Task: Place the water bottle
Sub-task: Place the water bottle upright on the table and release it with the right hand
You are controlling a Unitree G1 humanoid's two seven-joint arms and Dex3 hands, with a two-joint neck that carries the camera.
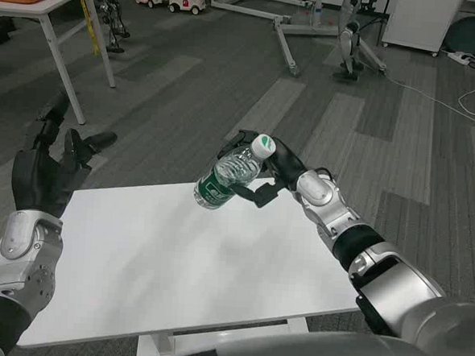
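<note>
My right hand (272, 174) grips the tilted water bottle (231, 178) above the table (176, 263); my left hand's (49, 166) fingers (94, 142) spread empty.

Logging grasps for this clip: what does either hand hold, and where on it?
The right hand grips the water bottle around its upper part, near the cap. The left hand holds nothing.

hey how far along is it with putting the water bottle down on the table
Done: the right robot hand has the water bottle picked up, gripped near its cap. In hand: the bottle hangs tilted above the far edge of the white table, not resting on it. Left: lowering it onto the tabletop and letting go. The left robot hand waits open at the table's left edge.
</note>
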